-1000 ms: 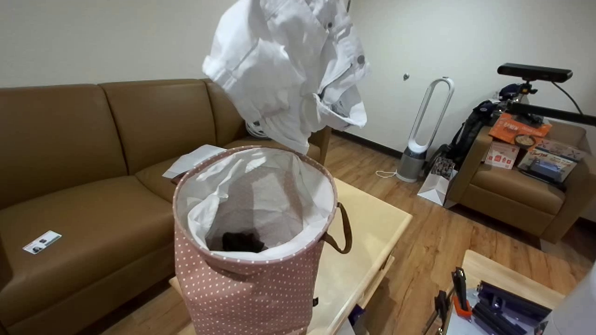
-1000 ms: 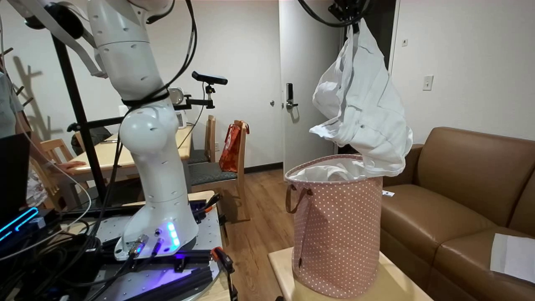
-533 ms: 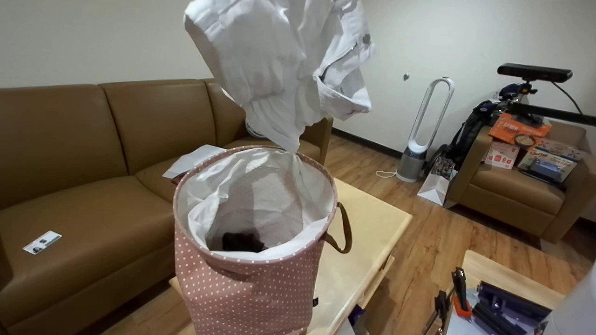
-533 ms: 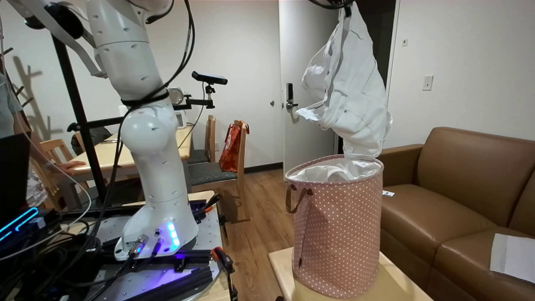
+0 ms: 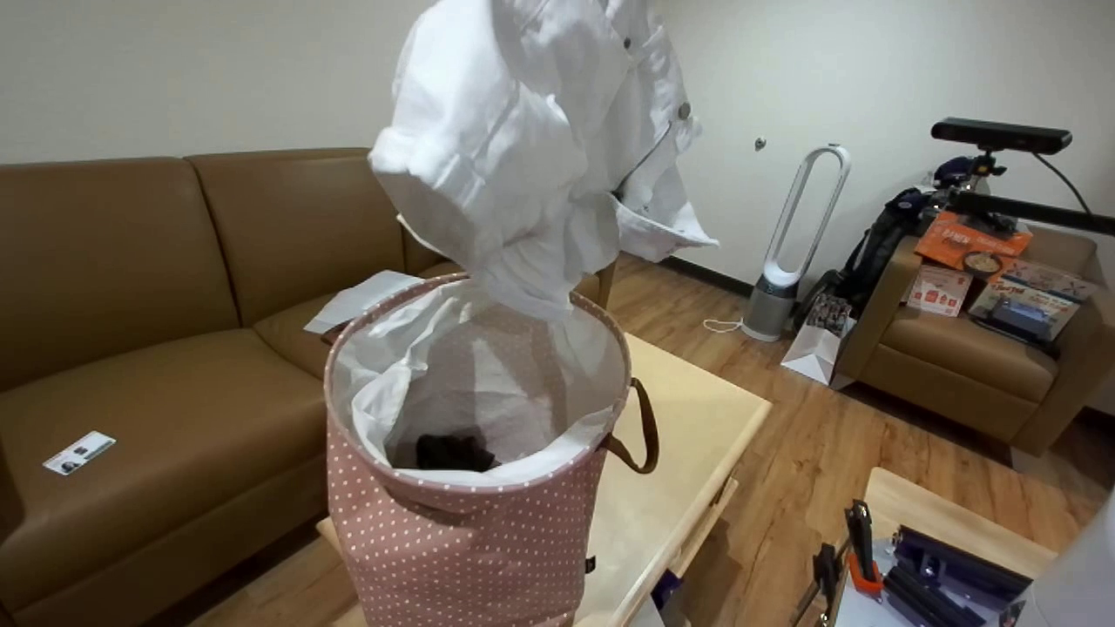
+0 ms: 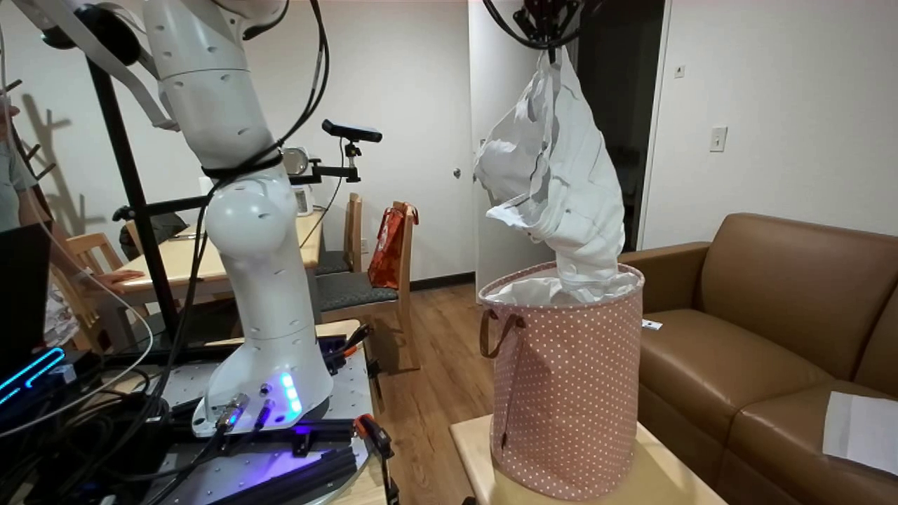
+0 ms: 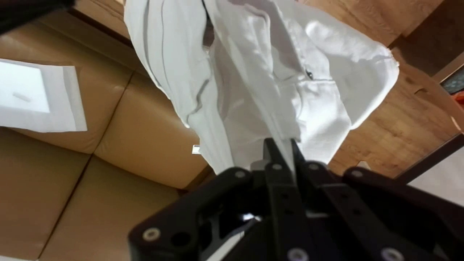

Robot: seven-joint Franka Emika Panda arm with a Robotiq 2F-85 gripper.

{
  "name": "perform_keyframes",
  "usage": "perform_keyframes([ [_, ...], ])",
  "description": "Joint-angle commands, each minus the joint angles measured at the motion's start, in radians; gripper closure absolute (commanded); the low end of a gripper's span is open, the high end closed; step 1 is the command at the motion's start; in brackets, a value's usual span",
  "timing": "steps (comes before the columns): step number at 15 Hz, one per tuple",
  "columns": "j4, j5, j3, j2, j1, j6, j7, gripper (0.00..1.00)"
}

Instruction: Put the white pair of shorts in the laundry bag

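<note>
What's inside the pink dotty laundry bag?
Inside the laundry bag there's white lining and a dark thing low down, too shadowy to name. The bag's near side covers part of the bottom, so anything else there can't be seen.

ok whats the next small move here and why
Probably lower the tool a little before opening it: the white shorts hang from it, their lower end at the mouth of the laundry bag but mostly above it, so letting go now could leave some draped outside.

Laundry bag (image 6: 565, 393) on table (image 5: 697, 392); shorts (image 6: 579, 175) above it — perhaps partly inside; sofa (image 5: 200, 357) beside table, card (image 5: 79, 454) on sofa.
</note>
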Motion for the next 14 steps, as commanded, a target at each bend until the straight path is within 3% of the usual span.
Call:
perform_keyframes([
  [1, -0.130, 0.059, -0.002, -0.056, 0.013, 0.044, -0.078, 0.99],
  [8, -0.307, 0.122, 0.000, -0.023, 0.021, 0.082, -0.152, 0.99],
  [12, -0.394, 0.098, 0.019, 0.006, 0.023, 0.170, -0.137, 0.99],
  [13, -0.412, 0.087, 0.025, 0.014, 0.022, 0.202, -0.130, 0.70],
  [14, -0.425, 0.082, 0.028, 0.019, 0.022, 0.221, -0.135, 0.68],
])
